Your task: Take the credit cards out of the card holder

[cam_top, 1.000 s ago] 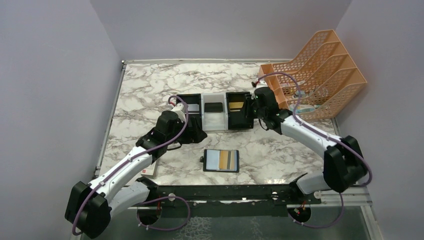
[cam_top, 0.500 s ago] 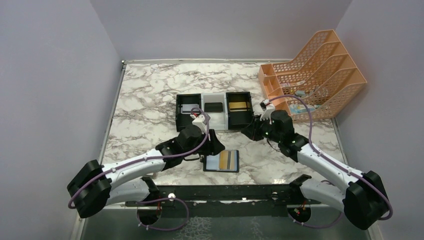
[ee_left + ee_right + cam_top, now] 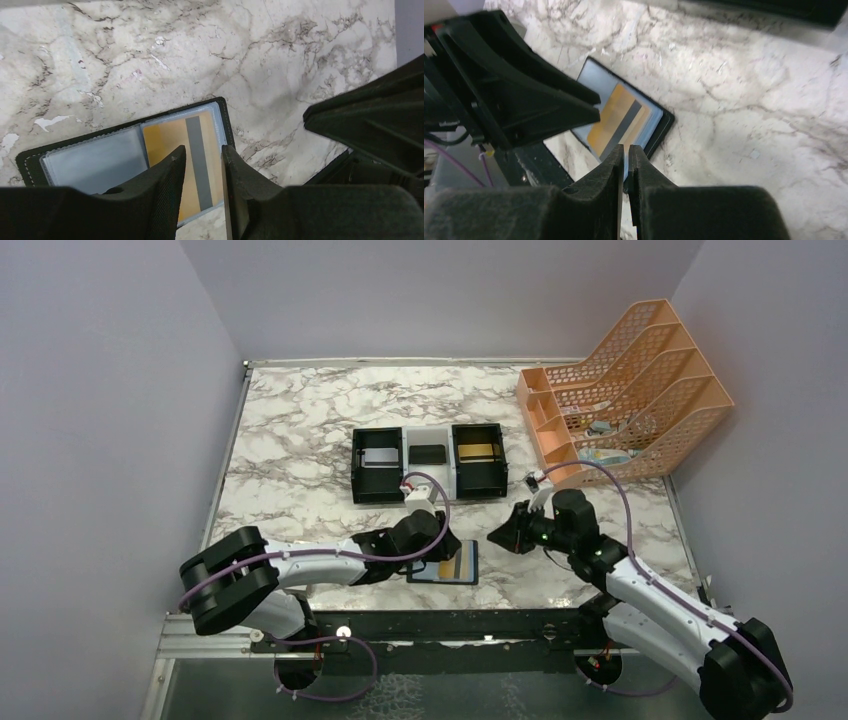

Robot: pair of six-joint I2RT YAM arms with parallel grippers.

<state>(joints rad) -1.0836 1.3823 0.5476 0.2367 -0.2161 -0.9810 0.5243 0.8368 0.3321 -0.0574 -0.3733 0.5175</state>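
Marble table [image 3: 300, 420], walled on three sides. Orange file rack [image 3: 640, 390] at far right corner. Left arm [image 3: 300, 565] lies low along the near edge, reaching toward centre; right arm [image 3: 650, 595] reaches in from the near right. Three-compartment tray [image 3: 430, 485] mid-table: silver-grey card [image 3: 380, 457] in its left black compartment, small black item [image 3: 428, 454] in the white middle one, gold card [image 3: 476, 451] in the right black one. Card holder [image 3: 462, 570] [image 3: 100, 162] [image 3: 596, 80] lies open and flat at near centre, well apart from the tray. Gold striped card [image 3: 170, 145] [image 3: 616, 117] sits in its right pocket; left pocket reads grey, contents cannot be told. Left gripper [image 3: 445, 543] [image 3: 202, 148] is over the holder, fingers a narrow gap apart with nothing between them, the striped card showing through the gap. Right gripper [image 3: 497, 536] [image 3: 625, 147] is just right of the holder, fingers pressed nearly together, only a sliver between, holding nothing.
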